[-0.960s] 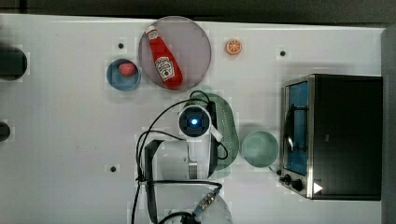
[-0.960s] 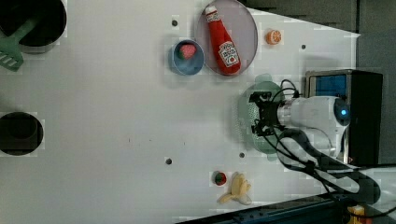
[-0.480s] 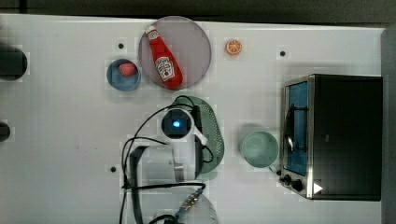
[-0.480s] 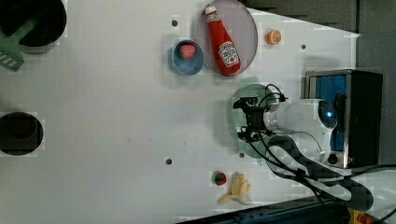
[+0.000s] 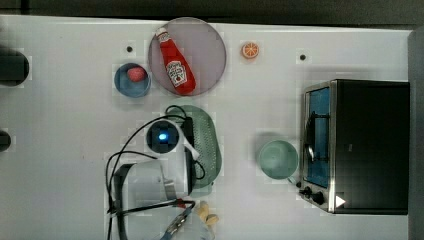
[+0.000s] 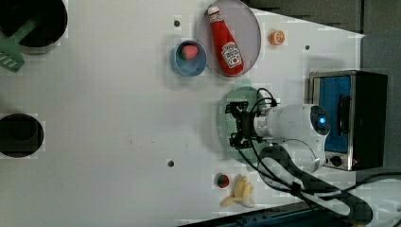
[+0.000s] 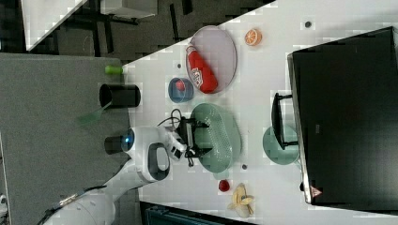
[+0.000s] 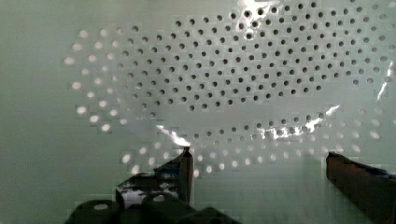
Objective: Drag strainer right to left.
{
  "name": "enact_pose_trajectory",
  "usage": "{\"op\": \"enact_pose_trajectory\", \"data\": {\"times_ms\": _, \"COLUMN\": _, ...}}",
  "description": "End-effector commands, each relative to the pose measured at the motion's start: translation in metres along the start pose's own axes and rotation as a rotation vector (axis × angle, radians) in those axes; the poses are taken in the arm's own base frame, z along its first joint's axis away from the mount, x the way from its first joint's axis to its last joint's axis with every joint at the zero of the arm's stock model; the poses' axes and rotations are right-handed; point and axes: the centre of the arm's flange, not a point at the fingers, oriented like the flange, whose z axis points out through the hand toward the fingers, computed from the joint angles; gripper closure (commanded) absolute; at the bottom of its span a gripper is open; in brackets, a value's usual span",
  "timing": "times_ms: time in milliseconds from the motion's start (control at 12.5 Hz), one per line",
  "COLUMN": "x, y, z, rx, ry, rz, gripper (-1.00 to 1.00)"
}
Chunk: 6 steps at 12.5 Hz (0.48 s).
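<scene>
Gripper [image 8: 257, 161] splayed, down inside strainer [image 8: 224, 79]

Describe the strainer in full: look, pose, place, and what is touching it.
The strainer is a pale green oblong basket, plastic by its look, with rounded ends, a smooth rim and a floor dotted with small holes. It sits upright on the white table, between the grey plate and the banana. The gripper stands open inside it, fingertips at the perforated floor; whether they touch is unclear.

Your white worktop [image 5: 60, 150] carries the strainer [image 5: 206, 145] mid-table, mint bowl [image 5: 278, 159] and toaster oven [image 5: 365, 145] at the top view's right, plate [image 5: 205, 45] far.
</scene>
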Motion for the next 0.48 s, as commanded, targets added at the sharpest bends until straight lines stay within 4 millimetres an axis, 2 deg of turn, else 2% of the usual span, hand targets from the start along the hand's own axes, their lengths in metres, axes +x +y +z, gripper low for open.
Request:
{"op": "enact_pose_trajectory", "data": {"times_ms": 80, "x": -0.038, "y": -0.006, "z": -0.017, "rx": 0.056, "ry": -0.023, "rz": 0.086, "gripper": -1.0}}
{"op": "enact_pose_trajectory", "data": {"times_ms": 320, "x": -0.061, "y": -0.007, "z": -0.015, "rx": 0.057, "ry": -0.029, "rz": 0.083, "gripper": -1.0}}
{"op": "enact_pose_trajectory", "data": {"times_ms": 480, "x": -0.076, "y": -0.014, "z": -0.009, "rx": 0.056, "ry": -0.039, "rz": 0.115, "gripper": -1.0}}
